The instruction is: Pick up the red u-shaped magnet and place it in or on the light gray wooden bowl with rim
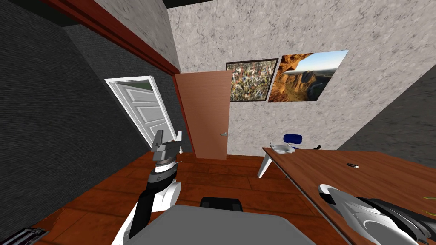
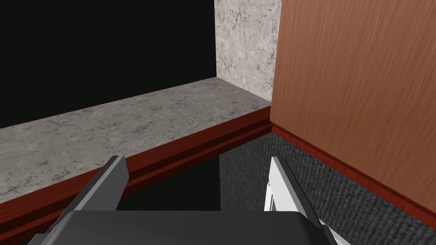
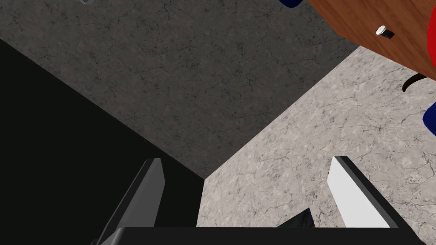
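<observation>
A light grey, shallow bowl-like thing sits on the far corner of the brown wooden table. A small black and white cylinder lies further along the tabletop, and the same cylinder shows past my right hand. A red shape lies beside it on the table, cut off at the picture's edge, so I cannot tell what it is. My right forearm stretches over the table's near part. My right gripper is open and holds nothing. My left gripper is raised over the floor, open and holding nothing.
A blue chair stands behind the table's far corner. A brown door stands open ahead, and a white panelled door is to its left. A grey slotted object lies on the wooden floor at my near left.
</observation>
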Available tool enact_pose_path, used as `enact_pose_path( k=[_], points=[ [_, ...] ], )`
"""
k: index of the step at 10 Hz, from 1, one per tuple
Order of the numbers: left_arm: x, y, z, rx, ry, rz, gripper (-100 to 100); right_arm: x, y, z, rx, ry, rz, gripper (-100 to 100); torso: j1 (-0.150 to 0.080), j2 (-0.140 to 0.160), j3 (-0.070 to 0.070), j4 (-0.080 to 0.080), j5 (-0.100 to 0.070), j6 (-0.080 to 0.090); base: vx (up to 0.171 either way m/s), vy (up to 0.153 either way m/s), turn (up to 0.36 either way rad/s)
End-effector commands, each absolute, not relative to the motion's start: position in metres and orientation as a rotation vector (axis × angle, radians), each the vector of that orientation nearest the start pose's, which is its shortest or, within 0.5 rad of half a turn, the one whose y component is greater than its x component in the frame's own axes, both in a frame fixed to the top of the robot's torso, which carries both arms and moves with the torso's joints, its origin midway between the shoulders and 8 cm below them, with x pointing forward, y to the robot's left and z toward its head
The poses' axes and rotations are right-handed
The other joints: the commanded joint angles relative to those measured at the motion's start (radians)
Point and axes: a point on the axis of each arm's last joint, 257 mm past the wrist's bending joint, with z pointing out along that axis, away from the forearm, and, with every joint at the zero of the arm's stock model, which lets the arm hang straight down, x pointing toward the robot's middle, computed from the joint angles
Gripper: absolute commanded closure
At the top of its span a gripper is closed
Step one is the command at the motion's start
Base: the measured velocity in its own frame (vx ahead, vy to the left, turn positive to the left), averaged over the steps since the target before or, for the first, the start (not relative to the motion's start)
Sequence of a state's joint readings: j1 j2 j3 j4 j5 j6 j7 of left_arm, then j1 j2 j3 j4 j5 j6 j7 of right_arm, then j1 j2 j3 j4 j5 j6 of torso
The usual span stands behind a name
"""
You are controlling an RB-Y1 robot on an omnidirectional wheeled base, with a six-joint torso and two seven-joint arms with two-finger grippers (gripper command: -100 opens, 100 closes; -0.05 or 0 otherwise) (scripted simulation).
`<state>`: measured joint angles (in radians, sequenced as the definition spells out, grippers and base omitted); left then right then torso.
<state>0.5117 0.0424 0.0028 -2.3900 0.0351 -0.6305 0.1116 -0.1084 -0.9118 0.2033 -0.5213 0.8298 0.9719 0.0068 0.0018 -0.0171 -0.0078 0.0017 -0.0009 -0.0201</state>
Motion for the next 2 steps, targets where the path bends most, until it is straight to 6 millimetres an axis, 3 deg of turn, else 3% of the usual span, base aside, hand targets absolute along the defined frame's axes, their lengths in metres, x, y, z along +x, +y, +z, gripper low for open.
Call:
enact_pose_path(
  k=[1,2],
  points=[
    [0.2932,0.2693,0.0895,-0.492,0.446,-1.478,0,0.1659,-0.8609,-0.2323,0.767,1.72,-1.802,0,0.0,0.0,0.0,0.0,0.0,0.0,0.0,0.0,0.0],
    [0.2932,0.2693,0.0895,-0.492,0.446,-1.478,0,0.1659,-0.8609,-0.2323,0.767,1.72,-1.802,0,0.0,0.0,0.0,0.0,0.0,0.0,0.0,0.0,0.0]
  ],
)
